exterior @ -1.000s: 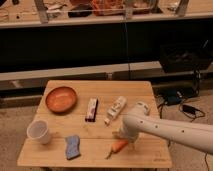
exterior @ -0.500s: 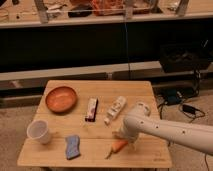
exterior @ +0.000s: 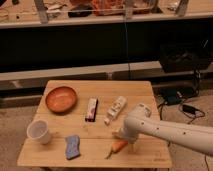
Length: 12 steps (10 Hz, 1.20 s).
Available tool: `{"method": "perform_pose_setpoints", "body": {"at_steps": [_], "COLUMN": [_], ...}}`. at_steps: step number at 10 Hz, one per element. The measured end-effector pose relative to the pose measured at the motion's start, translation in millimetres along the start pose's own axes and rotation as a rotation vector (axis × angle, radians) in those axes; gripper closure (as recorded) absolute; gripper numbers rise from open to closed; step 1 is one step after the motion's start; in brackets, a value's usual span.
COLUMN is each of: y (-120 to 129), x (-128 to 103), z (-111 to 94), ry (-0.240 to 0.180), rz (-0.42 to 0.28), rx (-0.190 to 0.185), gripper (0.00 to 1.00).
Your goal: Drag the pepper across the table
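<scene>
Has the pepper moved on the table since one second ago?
No. The pepper keeps its gap to the blue sponge near the table front edge; the gripper sits just above it.

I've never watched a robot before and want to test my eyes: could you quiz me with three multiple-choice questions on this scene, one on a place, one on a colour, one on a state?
1. Where is the gripper?
A. At the back edge of the table
B. By the pepper, near the front edge
C. Raised high above everything

2. What colour is the sponge?
A. Blue
B. Green
C. Yellow

3. How is the white bottle placed?
A. Standing upright
B. Lying on its side
C. Hanging off the edge

Answers: 1 B, the gripper sits right by the orange pepper; 2 A, it shows blue against the wood; 3 B, its long side rests on the planks.
</scene>
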Motion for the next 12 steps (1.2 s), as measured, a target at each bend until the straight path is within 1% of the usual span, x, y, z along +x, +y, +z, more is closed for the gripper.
{"method": "perform_pose_setpoints", "body": {"at_steps": [5, 7, 8, 9, 10, 12], "y": [-0.1, 0.7, 0.7, 0.2, -0.4, -0.7], "x": [-3.6, -5.4, -6.1, -7.1, -8.0, -9.1], "z": [1.3, 2.1, 2.3, 2.5, 3.0, 3.2], "ry": [-0.006, -0.010, -0.011, -0.013, -0.015, -0.017], "rz": [-0.001, -0.002, -0.002, -0.004, -0.005, -0.006], "rx": [0.006, 0.010, 0.010, 0.011, 0.012, 0.015], "gripper": [0.20, 0.22, 0.24, 0.29, 0.31, 0.42]}}
